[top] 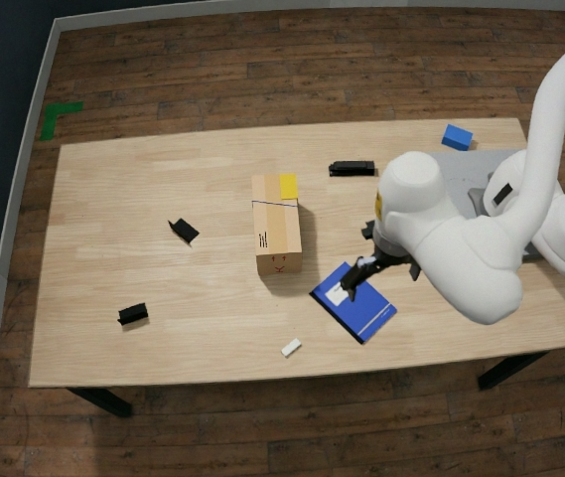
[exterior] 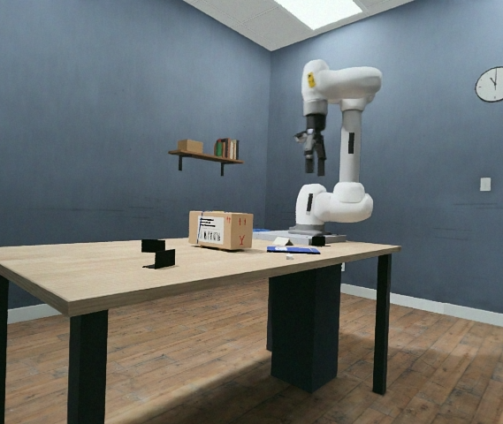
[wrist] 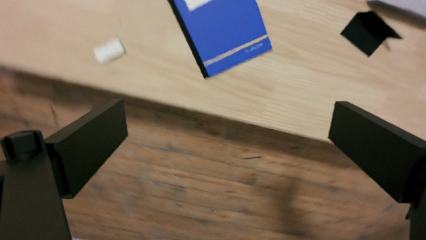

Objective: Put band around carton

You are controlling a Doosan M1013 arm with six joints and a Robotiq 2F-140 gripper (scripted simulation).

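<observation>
The brown carton [top: 276,226] lies flat at the middle of the table and also shows in the side view [exterior: 220,229]. A yellow corner guard [top: 288,186] sits on its far right top corner. A thin dark band [top: 274,203] crosses the carton top just nearer than the guard, slightly slanted, and does not lie over the guard. My gripper [exterior: 315,166] hangs high above the table, right of the carton, over a blue book [top: 353,302]. In the wrist view the fingers stand wide apart with nothing between them.
A white block [top: 290,347] lies near the front edge. Black angle pieces lie at the left [top: 183,230], front left [top: 132,313] and by the base plate. A blue cube [top: 457,136] and the grey base plate [top: 472,174] are at the back right.
</observation>
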